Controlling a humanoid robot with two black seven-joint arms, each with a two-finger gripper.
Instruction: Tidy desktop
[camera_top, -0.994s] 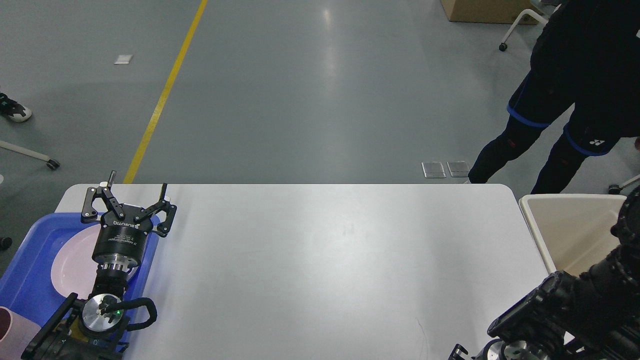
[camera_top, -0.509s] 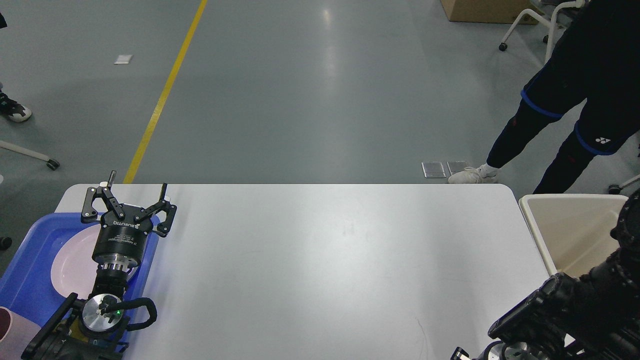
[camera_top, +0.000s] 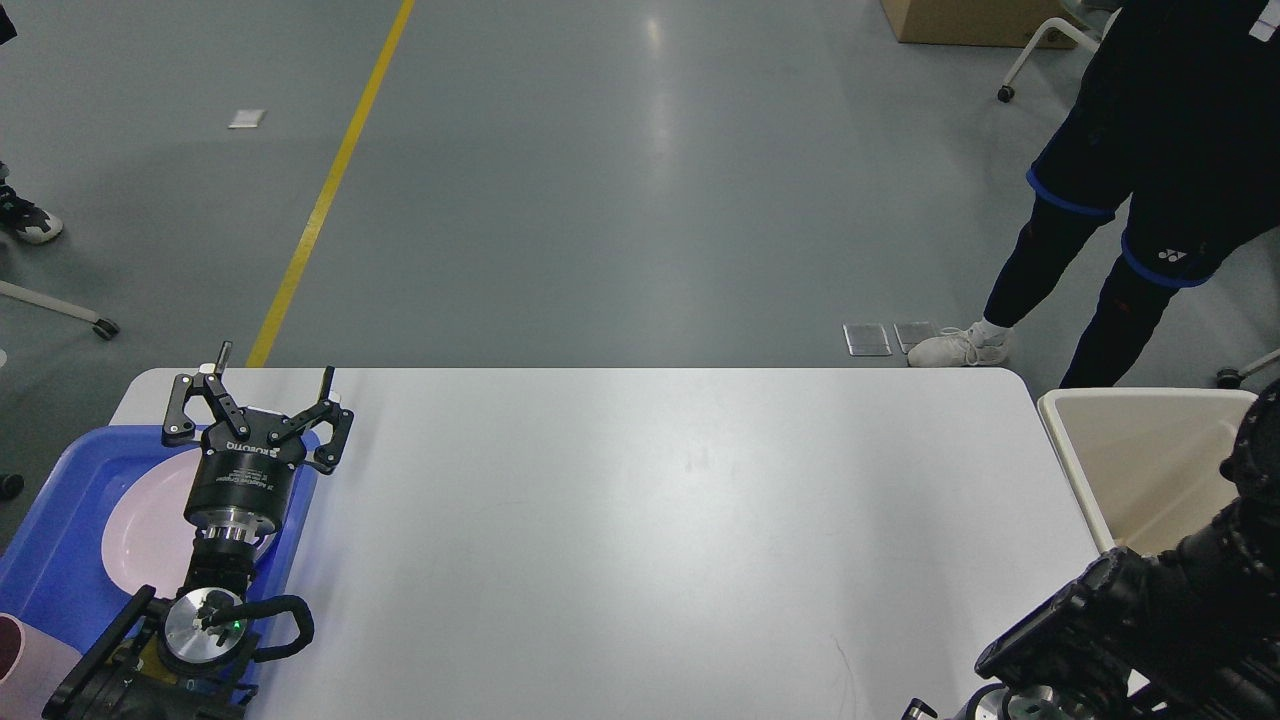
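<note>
the desktop (camera_top: 640, 530) fills the lower half of the head view, a wide white slab with rounded far corners, its near edge running out of the bottom of the picture. its surface shows only faint scuffs and a soft glare down the middle.

at about 9 o'clock from the middle of it, the left gripper (camera_top: 275, 378) hangs over the left edge with its two black fingers spread wide and nothing between them, tips pointing toward the far side. under and beside that arm lies a blue tray (camera_top: 60, 560), overlapping the table's left side, with a pale pink plate (camera_top: 140, 530) resting in it. a pink cup (camera_top: 25, 665) shows partly at the bottom left corner, about 8 o'clock.

at 3 o'clock a beige bin (camera_top: 1130, 450) stands just beside the right edge of the table. the right arm (camera_top: 1130, 630) comes in dark and bulky at 4 to 5 o'clock, partly in front of the bin; i cannot see its gripper.

beyond the table, at 2 o'clock, a person (camera_top: 1140, 190) in dark clothes with blue trim and a white shoe stands on the grey floor. a yellow line (camera_top: 330, 180) runs across the floor at 11 o'clock.
</note>
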